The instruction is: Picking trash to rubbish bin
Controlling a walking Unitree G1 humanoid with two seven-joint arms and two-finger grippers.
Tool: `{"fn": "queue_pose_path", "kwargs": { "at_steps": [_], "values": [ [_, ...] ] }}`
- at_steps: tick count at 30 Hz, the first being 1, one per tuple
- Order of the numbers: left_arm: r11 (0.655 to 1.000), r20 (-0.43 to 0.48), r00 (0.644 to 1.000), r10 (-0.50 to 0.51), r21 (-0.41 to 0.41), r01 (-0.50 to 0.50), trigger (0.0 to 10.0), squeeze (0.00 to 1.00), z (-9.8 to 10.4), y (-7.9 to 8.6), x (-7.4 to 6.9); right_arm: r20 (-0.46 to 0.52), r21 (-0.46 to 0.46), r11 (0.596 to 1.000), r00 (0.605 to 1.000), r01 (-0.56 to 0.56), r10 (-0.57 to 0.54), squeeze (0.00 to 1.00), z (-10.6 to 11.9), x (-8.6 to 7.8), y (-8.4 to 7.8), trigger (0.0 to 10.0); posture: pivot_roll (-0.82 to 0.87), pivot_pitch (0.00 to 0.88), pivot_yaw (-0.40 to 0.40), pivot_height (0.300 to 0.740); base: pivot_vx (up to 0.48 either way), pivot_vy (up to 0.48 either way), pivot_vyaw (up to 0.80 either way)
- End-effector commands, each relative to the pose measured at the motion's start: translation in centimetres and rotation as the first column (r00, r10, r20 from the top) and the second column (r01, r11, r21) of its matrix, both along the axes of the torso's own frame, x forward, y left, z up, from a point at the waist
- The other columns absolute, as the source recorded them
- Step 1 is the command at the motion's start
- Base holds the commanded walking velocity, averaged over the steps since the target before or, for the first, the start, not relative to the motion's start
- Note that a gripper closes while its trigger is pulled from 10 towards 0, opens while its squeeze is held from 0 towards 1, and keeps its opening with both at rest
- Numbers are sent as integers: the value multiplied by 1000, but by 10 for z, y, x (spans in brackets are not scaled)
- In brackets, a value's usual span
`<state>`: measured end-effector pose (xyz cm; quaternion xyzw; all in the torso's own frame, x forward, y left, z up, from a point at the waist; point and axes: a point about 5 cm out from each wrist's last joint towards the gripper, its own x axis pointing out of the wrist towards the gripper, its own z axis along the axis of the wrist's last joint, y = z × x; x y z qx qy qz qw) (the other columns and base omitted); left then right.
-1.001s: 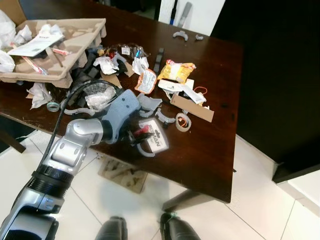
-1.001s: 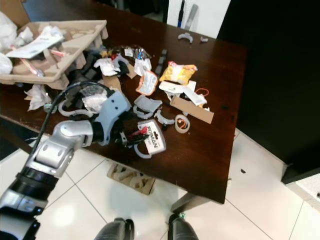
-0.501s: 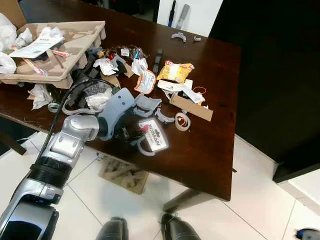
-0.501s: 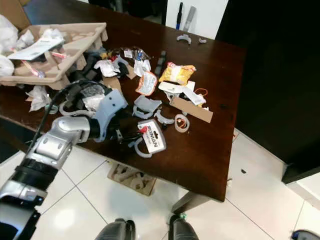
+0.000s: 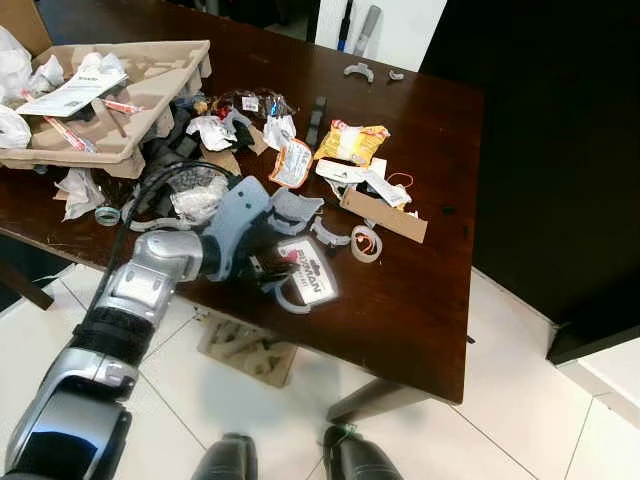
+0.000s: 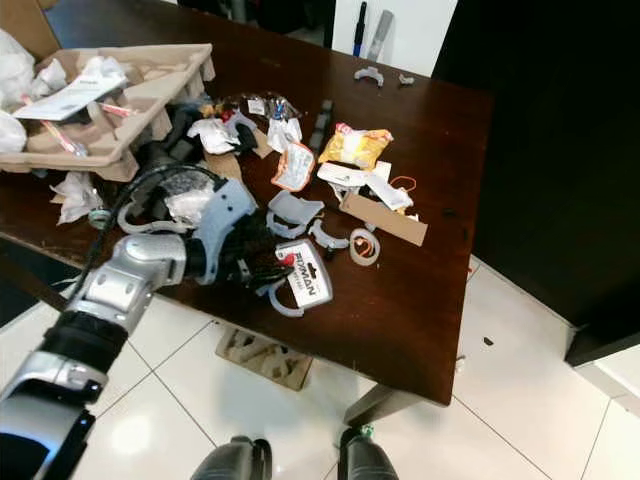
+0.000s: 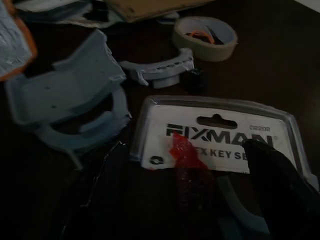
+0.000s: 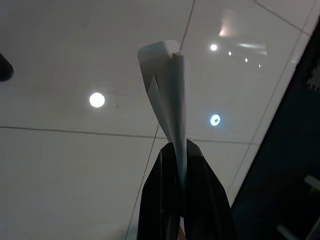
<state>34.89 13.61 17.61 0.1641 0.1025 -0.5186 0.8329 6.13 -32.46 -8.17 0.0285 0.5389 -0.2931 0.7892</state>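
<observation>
Nearest the robot, the left gripper [image 5: 272,272] reaches over the front edge of the dark wooden table [image 5: 420,300], its two black fingers spread and low over the near end of the Fixman key-set blister pack [image 5: 308,281]. In the left wrist view the pack [image 7: 215,137] lies flat just ahead of the jaws, one finger [image 7: 280,170] at its near corner and the other off to the far side of a red piece [image 7: 187,157] between them — so the pack sits between and slightly beyond the fingertips, not yet pinched as far as I can judge. Its long axis runs across the gripper's line of reach, printed face up, hang-hole edge toward the far side.

The right gripper [image 8: 176,200] hangs over the tiled floor, pressed together on a folded white paper scrap [image 8: 167,90]; the left arm is plainly the nearer one.

Just beyond the pack lie grey plastic brackets [image 5: 298,208] and a tape roll [image 5: 365,243]; further back, a yellow snack wrapper [image 5: 350,140] — and a cardboard tray [image 5: 150,60] of rubbish.
</observation>
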Motion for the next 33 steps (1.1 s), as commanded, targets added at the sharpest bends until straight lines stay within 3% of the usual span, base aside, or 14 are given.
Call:
{"fn": "queue_pose_path", "kwargs": {
  "at_steps": [1,7,8,9,10,11,12,13,14,15,23,33],
  "values": [
    [999,-20,999,-44,0,44,10000,0,-5,-7,-2,-32,-3,1000,999,5,-5,0,-1,-12,-2,10000,30,285,-47,740,0,0,0],
    [997,-63,996,-70,26,72,10000,0,-13,-9,-3,-30,-6,1000,1000,-2,2,0,0,-11,-3,10000,27,287,-46,740,0,0,0],
    [997,-80,995,-63,44,66,9059,0,-17,-8,-3,-30,-6,1000,1000,-2,1,0,0,-11,-3,10000,27,287,-46,740,0,0,0],
    [997,-91,994,-57,56,62,9059,0,-20,-7,-3,-31,-7,1000,1000,-1,1,0,0,-11,-3,10000,27,287,-46,740,0,0,0],
    [996,-108,994,-30,81,39,7373,0,-25,-4,-1,-31,-6,1000,1000,0,0,0,0,-11,-3,10000,27,287,-46,740,0,0,0],
    [992,-132,991,-6,122,22,4824,0,-33,-1,-1,-32,-6,1000,999,1,-1,0,0,-12,-3,10000,27,288,-45,740,0,0,0],
    [991,-138,990,-4,134,22,4824,0,-36,0,-2,-32,-6,1000,999,1,-2,0,-1,-12,-2,10000,27,288,-45,740,0,0,0],
    [990,-150,989,-1,138,22,3961,0,-38,1,-2,-32,-5,1000,999,1,-1,0,-1,-12,-2,10000,27,288,-45,740,0,0,0],
    [990,-163,987,2,140,22,1176,0,-40,2,-3,-32,-5,1000,999,1,-1,0,-1,-12,-2,10000,27,288,-45,740,0,0,0],
    [989,-178,984,1,143,25,0,0,-43,3,-4,-31,-5,1000,1000,1,-1,0,-1,-12,-2,10000,27,290,-45,740,0,0,0],
    [988,-211,977,5,152,27,0,0,-49,7,-5,-4,-17,1000,1000,7,-7,0,2,-4,-5,10000,28,280,-46,740,0,0,0],
    [985,-73,992,100,146,-89,0,0,-25,17,8,45,-11,1000,999,23,-22,0,4,10,-4,10000,38,243,-52,740,0,0,0]
  ]
}}
